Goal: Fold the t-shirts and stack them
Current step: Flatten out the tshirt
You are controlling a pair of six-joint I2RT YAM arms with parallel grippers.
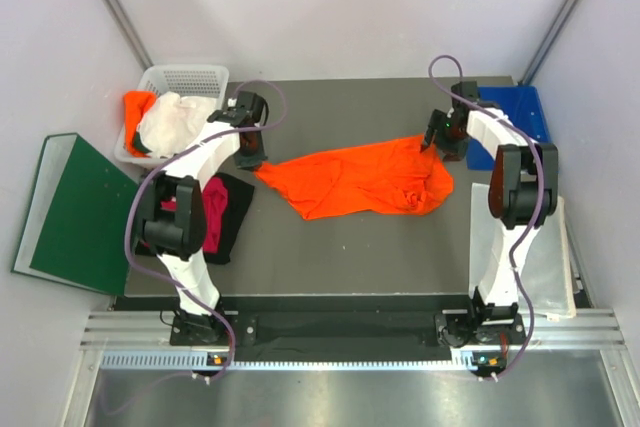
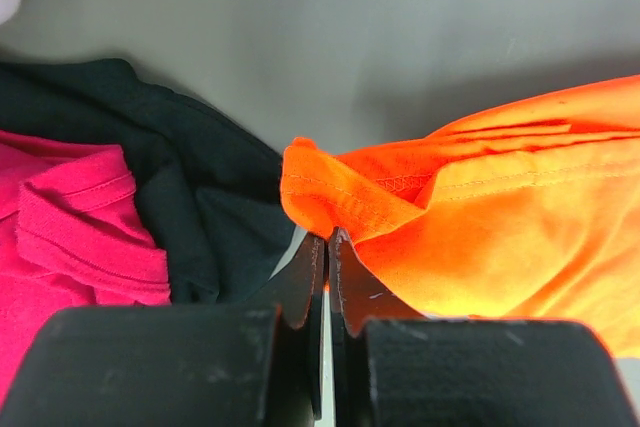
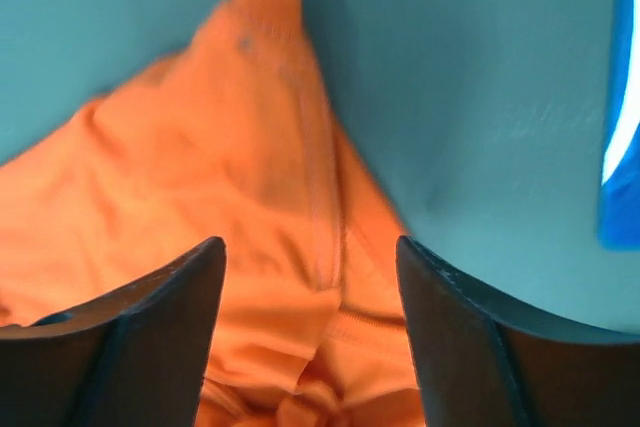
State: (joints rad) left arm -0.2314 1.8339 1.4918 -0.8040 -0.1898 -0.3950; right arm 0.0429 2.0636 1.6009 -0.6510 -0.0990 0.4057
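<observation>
Task item: orange shirt (image 1: 360, 179), unfolded, lying crumpled and stretched left to right across the middle of the tabletop (image 1: 340, 257); its left end tapers to a point, its right end is bunched.

Left hand (image 2: 327, 242) at the orange shirt's left point; fingers pressed together, pinching a hemmed corner of the cloth.

Right hand (image 3: 308, 244) over the orange shirt's right end; fingers spread, orange cloth showing in the gap below them; cannot tell whether the tips touch the cloth.

Pink shirt (image 1: 213, 209) and black shirt (image 1: 238, 209) in a loose heap just left of the orange shirt's point, pink lying on black; the black edge is close beside the pinched corner; contact cannot be told.

Basket (image 1: 190, 77) left of and behind the orange shirt; white shirt (image 1: 170, 122) bunched in it; orange cloth (image 1: 137, 107) at its left rim.

Binder (image 1: 75, 212), dark green, well left of the orange shirt, beyond the heap.

Folder (image 1: 520, 112), blue, right of and behind the orange shirt, near the right hand.
</observation>
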